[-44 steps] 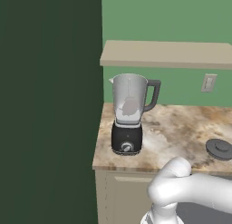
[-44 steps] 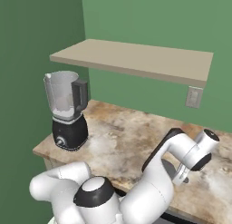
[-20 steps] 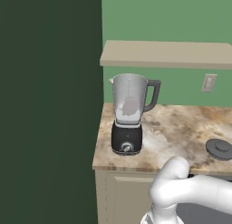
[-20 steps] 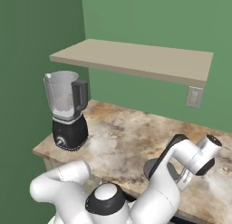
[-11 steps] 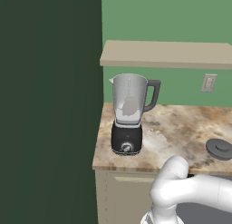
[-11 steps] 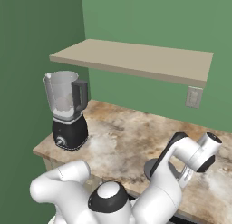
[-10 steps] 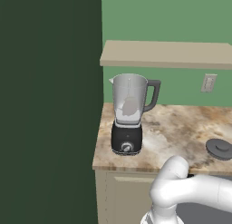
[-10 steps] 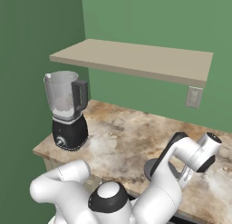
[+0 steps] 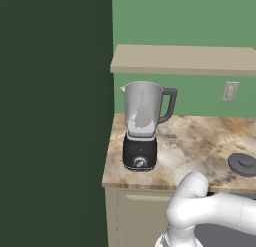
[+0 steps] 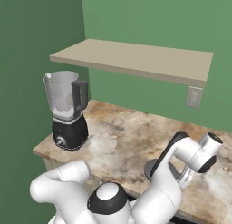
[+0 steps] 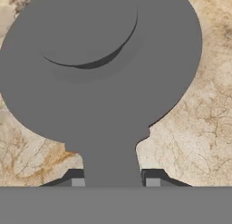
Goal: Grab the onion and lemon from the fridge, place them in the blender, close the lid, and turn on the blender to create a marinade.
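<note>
The blender (image 9: 142, 126) stands at the counter's left end, its clear jug open on top and its black base below; it also shows in the right base view (image 10: 67, 109). The lid (image 9: 243, 163), a flat dark grey disc, lies on the counter far to the right of it. In the hand view the lid (image 11: 99, 73) is very close, and my gripper (image 11: 115, 182) is shut on a grey part of it, one fingertip on each side. My arm hides most of the lid (image 10: 152, 168) in the right base view. The onion and the lemon show dimly inside the jug; the fridge is out of view.
A beige wall shelf (image 9: 185, 58) hangs over the marbled counter (image 10: 122, 141). A wall socket (image 9: 229, 91) sits under its right end. A dark green wall (image 9: 50, 116) closes the left side beside the blender.
The hand has dipped slightly at the lid. The blender and the lid stay where they were.
</note>
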You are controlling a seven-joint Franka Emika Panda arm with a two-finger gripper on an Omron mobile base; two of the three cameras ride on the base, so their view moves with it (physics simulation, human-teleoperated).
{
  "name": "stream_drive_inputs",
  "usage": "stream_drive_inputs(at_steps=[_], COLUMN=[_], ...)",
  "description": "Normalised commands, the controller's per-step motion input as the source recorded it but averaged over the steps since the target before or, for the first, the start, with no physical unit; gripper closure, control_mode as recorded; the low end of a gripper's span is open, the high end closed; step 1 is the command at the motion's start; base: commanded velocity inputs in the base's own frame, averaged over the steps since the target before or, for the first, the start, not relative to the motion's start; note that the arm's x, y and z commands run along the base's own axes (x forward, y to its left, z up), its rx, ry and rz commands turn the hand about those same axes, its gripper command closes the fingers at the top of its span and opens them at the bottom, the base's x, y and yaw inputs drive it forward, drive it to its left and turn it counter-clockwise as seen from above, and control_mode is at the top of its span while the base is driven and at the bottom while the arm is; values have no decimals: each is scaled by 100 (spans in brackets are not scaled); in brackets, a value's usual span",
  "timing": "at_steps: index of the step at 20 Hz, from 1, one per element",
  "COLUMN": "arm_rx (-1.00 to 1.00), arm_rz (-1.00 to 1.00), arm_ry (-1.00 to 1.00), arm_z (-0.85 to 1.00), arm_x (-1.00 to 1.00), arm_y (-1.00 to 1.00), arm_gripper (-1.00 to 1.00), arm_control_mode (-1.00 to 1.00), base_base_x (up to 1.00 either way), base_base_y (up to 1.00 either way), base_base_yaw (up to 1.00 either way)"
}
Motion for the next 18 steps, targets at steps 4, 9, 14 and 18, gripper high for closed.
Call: stream_drive_inputs(at_steps=[4,9,14,18], arm_rx=[0,0,0,0], arm_rz=[0,0,-3,-5], arm_ry=[-2,-1,-2,-3], arm_z=[44,65,63,59], arm_x=[-35,-27,-10,0], arm_y=[0,4,15,24], arm_gripper=[100,100,100,100], arm_control_mode=[-100,-100,-100,-100], base_base_x=[0,0,0,0], base_base_y=[0,0,0,0], base_base_yaw=[0,0,0,0])
